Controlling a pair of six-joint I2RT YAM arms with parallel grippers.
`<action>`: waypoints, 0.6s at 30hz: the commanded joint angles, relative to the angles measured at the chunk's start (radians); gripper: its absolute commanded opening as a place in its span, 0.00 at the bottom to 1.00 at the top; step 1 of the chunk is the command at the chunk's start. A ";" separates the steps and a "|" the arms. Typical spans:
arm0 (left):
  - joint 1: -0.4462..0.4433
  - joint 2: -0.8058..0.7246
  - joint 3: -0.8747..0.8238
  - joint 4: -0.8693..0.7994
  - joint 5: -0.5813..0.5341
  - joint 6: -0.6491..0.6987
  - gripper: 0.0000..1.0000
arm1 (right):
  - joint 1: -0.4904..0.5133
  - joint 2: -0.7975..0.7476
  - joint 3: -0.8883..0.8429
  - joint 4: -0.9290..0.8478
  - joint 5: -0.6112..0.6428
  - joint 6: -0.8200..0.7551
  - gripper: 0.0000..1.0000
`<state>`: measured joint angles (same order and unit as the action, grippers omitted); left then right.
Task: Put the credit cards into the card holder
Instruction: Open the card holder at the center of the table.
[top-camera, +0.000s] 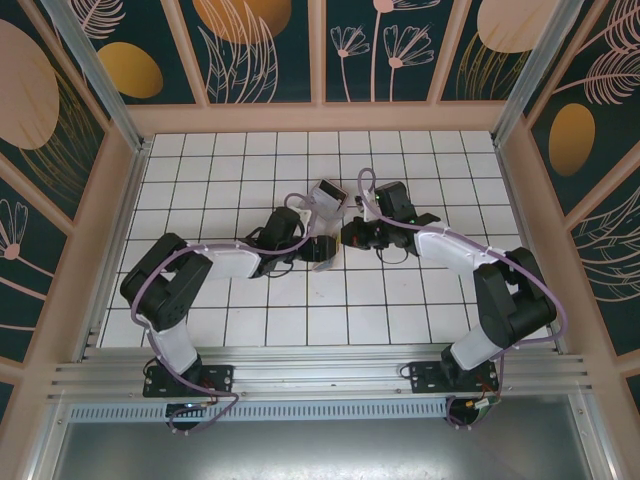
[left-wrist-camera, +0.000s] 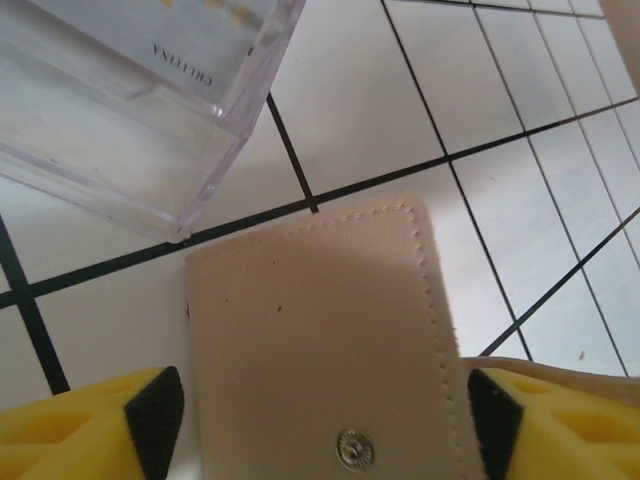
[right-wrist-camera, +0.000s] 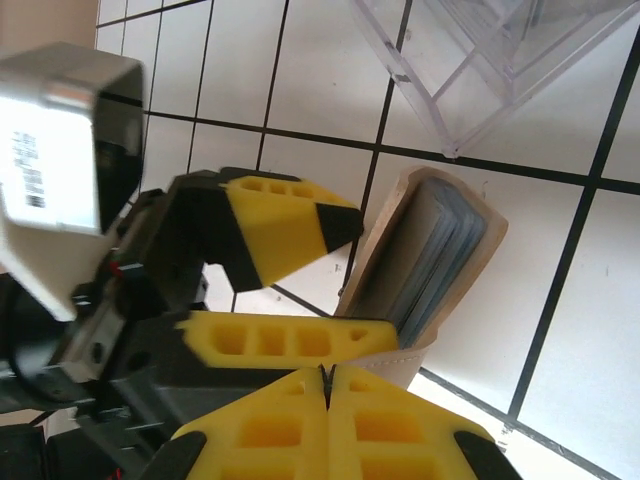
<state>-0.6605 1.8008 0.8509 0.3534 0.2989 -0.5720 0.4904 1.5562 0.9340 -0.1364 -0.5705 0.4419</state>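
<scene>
Both arms reach from the near rail to the middle of the surface (top-camera: 250, 160) and fold inward until their wrists almost meet. The left fingers (top-camera: 322, 250) come in low from the left and stand wide apart astride the card holder (left-wrist-camera: 310, 330). Their black pads sit just beside its two side edges, and a sliver of tile shows next to one pad, so no firm clamp can be seen. The right fingers (right-wrist-camera: 327, 405) are pressed together with no gap, right at the holder's lower edge; whether they pinch that edge cannot be told.

The surface is white tile with dark grout, boxed in by a pale wooden frame and dark panels (top-camera: 260, 45) painted with plants and orange discs. An aluminium rail (top-camera: 320, 375) carries the arm bases.

The tan holder lies between the two wrists, its stitched face and metal snap (left-wrist-camera: 354, 449) turned to the left wrist camera. From the right wrist it gapes open, and its plastic sleeves (right-wrist-camera: 435, 250) show as a grey stack inside it. A clear plastic box (left-wrist-camera: 120, 90) stands just beyond the holder, close to its far corner
</scene>
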 joint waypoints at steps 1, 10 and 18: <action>-0.005 0.025 0.024 -0.022 0.029 0.017 0.71 | -0.004 -0.028 -0.002 0.024 -0.024 0.006 0.07; -0.005 0.002 0.015 -0.056 -0.004 0.032 0.41 | -0.032 -0.043 -0.044 0.037 -0.022 0.012 0.07; -0.004 -0.060 -0.017 -0.055 -0.042 0.018 0.21 | -0.111 -0.082 -0.128 0.036 0.006 0.012 0.07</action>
<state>-0.6621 1.7638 0.8585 0.3458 0.2790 -0.5549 0.4065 1.5173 0.8352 -0.1116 -0.5728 0.4519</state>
